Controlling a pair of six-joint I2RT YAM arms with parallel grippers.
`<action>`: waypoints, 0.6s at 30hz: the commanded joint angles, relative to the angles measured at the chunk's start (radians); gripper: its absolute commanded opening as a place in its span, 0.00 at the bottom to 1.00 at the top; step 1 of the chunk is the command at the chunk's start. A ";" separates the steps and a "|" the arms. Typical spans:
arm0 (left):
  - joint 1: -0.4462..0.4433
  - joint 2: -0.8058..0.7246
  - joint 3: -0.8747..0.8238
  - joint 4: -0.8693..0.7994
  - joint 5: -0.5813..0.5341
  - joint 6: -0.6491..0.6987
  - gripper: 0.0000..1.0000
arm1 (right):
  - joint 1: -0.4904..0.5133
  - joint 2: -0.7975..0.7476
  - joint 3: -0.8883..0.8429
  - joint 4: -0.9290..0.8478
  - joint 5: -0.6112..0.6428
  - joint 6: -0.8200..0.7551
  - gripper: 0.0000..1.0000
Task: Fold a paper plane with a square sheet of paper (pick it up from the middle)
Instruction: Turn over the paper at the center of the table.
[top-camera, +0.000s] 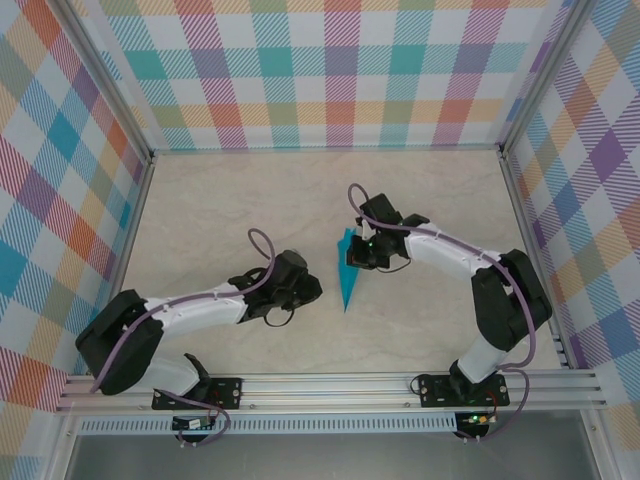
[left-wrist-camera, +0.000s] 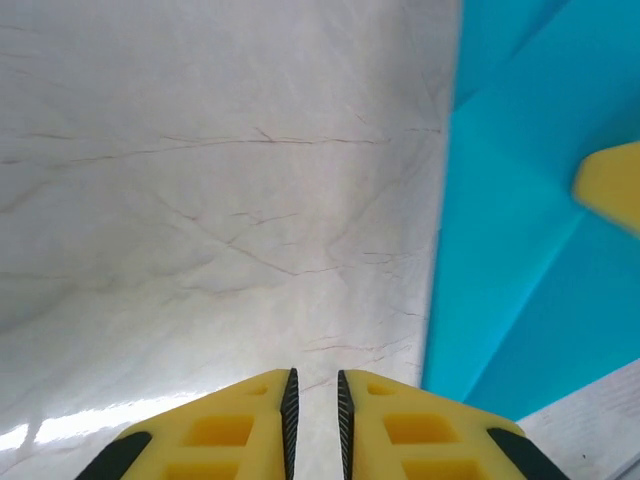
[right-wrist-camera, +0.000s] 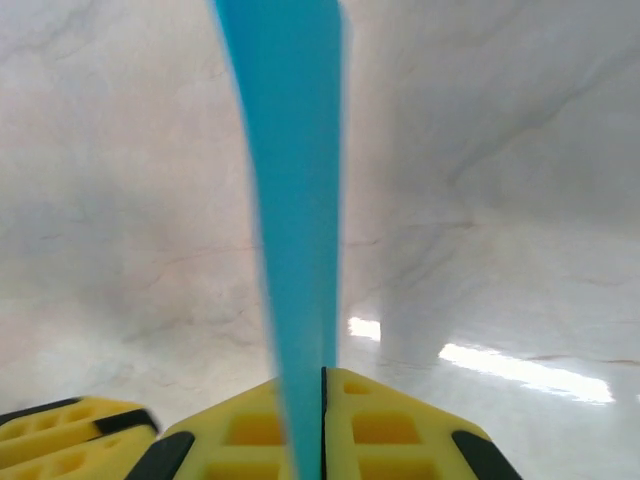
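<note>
Between the closed jaws of the right gripper (right-wrist-camera: 310, 385) the paper plane (right-wrist-camera: 290, 150) is being pinched edge-on. Just beside the plane, the left gripper (left-wrist-camera: 313, 390) is being held nearly closed, empty. Slipping or a crushed crease is being risked by this thin, one-sided pinch.

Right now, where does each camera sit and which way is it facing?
Top external: above and behind the arms, looking down on the table; it shows both arms, the left gripper, the right gripper and the paper plane.
Left wrist: on the left arm, looking past the left gripper at the tabletop.
Right wrist: on the right arm, looking past the right gripper, which is clamped on the paper plane.
Shared: all three views show the paper plane.
</note>
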 joint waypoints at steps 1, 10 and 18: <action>0.006 -0.080 -0.028 -0.142 -0.100 -0.001 0.21 | 0.045 0.029 0.127 -0.308 0.292 -0.139 0.07; 0.033 -0.368 -0.145 -0.314 -0.274 -0.067 0.34 | 0.188 0.328 0.429 -0.679 0.642 -0.062 0.10; 0.050 -0.577 -0.216 -0.424 -0.332 -0.123 0.44 | 0.362 0.668 0.765 -0.802 0.574 0.032 0.21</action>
